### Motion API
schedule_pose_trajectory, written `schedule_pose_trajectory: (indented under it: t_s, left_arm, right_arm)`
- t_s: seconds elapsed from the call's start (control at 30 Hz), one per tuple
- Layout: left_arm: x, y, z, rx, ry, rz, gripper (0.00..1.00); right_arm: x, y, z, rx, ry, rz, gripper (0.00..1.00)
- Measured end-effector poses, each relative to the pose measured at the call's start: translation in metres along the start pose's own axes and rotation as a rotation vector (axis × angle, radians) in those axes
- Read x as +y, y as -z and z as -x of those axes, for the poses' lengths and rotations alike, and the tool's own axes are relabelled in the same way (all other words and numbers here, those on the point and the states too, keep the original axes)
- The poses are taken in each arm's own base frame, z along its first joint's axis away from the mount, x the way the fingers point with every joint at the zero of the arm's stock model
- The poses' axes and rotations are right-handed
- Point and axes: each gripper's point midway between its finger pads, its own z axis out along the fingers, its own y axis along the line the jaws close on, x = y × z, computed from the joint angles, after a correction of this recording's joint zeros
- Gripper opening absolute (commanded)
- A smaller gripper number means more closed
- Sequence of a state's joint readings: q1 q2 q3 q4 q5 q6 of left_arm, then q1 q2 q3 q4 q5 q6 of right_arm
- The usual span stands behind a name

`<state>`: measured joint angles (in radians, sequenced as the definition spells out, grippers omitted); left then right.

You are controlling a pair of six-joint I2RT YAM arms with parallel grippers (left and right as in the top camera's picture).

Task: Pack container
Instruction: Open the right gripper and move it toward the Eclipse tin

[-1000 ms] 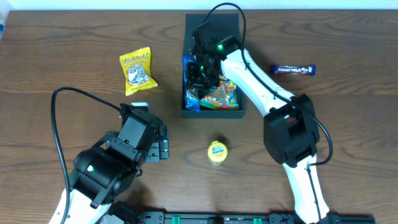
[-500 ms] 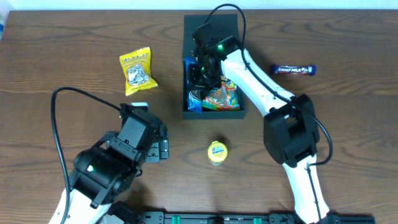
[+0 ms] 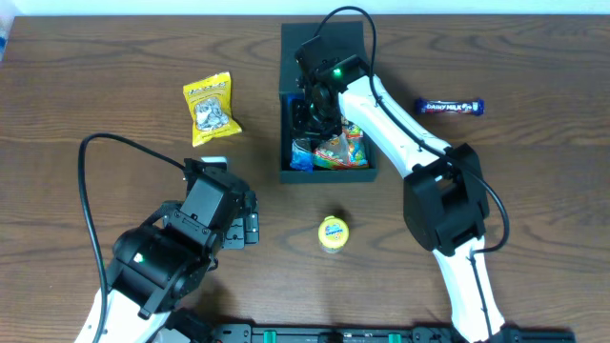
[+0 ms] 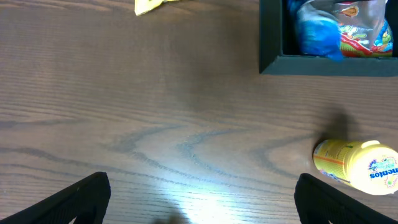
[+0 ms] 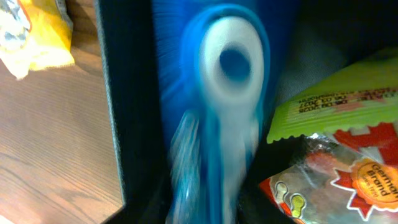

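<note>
The container [image 3: 324, 175] is a dark square box at the table's centre back, its lid flap open at the far side. It holds a blue packet [image 3: 300, 153] and a colourful gummy bag [image 3: 339, 150]. My right gripper [image 3: 310, 116] is down inside the container at its left wall, above the blue packet. In the right wrist view the blue packet [image 5: 217, 112] fills the middle, blurred, beside the container's wall [image 5: 118, 93]. My fingers are hidden there. My left gripper [image 3: 250, 227] is open and empty over bare table, left of a yellow tub [image 3: 333, 232].
A yellow snack packet [image 3: 211, 108] lies left of the container. A dark chocolate bar [image 3: 450, 108] lies to its right. The left wrist view shows the open jaws [image 4: 202, 205], the yellow tub [image 4: 357, 165] and the container's front wall [image 4: 323, 65].
The blue packet, which stood tall along the container's left wall, has sunk lower into the box. The right gripper has shifted slightly. The left arm has not moved.
</note>
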<state>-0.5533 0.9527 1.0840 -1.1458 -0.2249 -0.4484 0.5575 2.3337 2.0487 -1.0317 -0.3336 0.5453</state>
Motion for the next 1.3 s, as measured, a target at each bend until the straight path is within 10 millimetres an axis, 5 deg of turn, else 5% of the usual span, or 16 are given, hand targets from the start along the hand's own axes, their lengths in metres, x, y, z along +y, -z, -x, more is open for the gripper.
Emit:
schedule_pose_trajectory:
  t_s: [0.37,0.43,0.47,0.53,0.67,0.87,0.97,1.13,1.3]
  left_arm:
    - [0.0,0.0,0.0,0.0,0.0,0.0,0.95]
    - [0.0,0.0,0.0,0.0,0.0,0.0,0.95]
    - [0.0,0.0,0.0,0.0,0.0,0.0,0.96]
    - [0.0,0.0,0.0,0.001,0.0,0.0,0.95]
    - [0.0,0.0,0.0,0.001,0.0,0.0,0.95]
    - [0.0,0.0,0.0,0.0,0.0,0.0,0.95]
    - [0.0,0.0,0.0,0.001,0.0,0.0,0.95]
    - [0.0,0.0,0.0,0.0,0.0,-0.001,0.95]
    - [0.0,0.0,0.0,0.0,0.0,0.0,0.95]
  right_arm:
    - [-0.001,0.001,0.002,-0.009,0.043,-0.007,0.54]
    - [0.0,0.005,0.002,-0.015,0.071,-0.01,0.35]
    - [0.0,0.009,0.001,-0.021,0.076,-0.017,0.35]
    - [0.0,0.023,0.002,-0.043,0.088,-0.032,0.58]
    - [0.003,0.093,0.002,-0.173,0.133,-0.102,0.99]
    - [-0.002,0.212,-0.023,-0.343,0.251,-0.165,0.99]
    - [-0.022,0.244,-0.038,-0.356,0.273,-0.231,0.99]
    - [-0.074,0.263,-0.054,-0.31,0.234,-0.416,0.99]
    - [-0.119,0.254,-0.064,-0.262,0.188,-0.531,0.99]
